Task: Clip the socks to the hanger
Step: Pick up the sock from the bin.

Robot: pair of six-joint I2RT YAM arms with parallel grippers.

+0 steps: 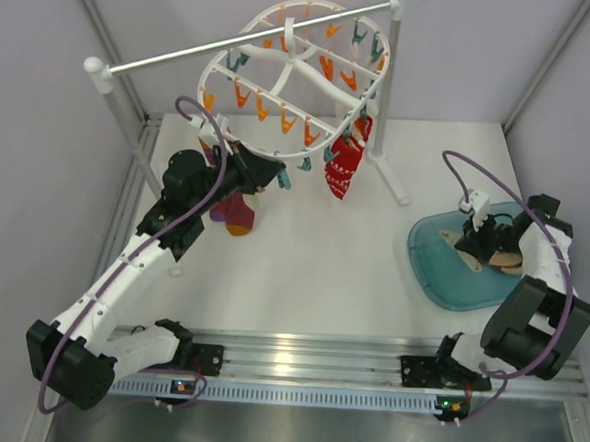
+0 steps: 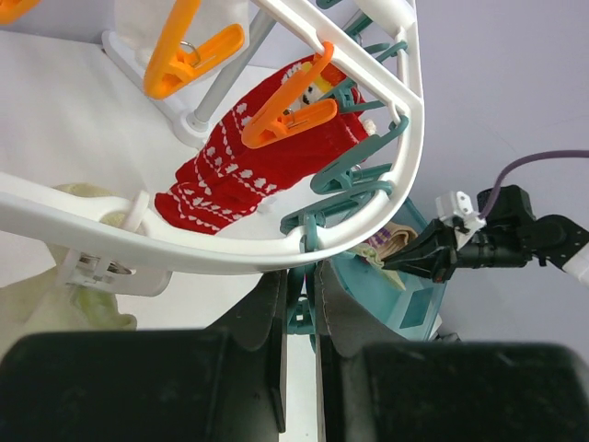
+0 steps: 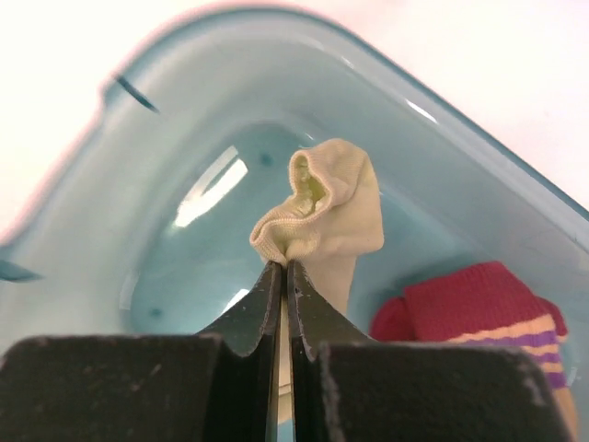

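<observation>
Two grips at once. Nearest, by the table's right edge, inside the teal bin: pinching the raised cuff of a cream sock with the right gripper, jaws pressed together on it; just beside, a maroon sock. Farther, toward the left rear: squeezing a teal clip on the hanger's near rim with the left gripper, jaws nearly together. Beyond, clipped up, a red patterned sock; behind, a metal rail.

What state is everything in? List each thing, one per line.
left gripper: jaws shut on a teal clip at the hanger rim.
right gripper: jaws shut on the cream sock, at its cuff.
cream sock: pinched, in the teal bin.
red patterned sock: clipped, hanging from the hanger.
</observation>
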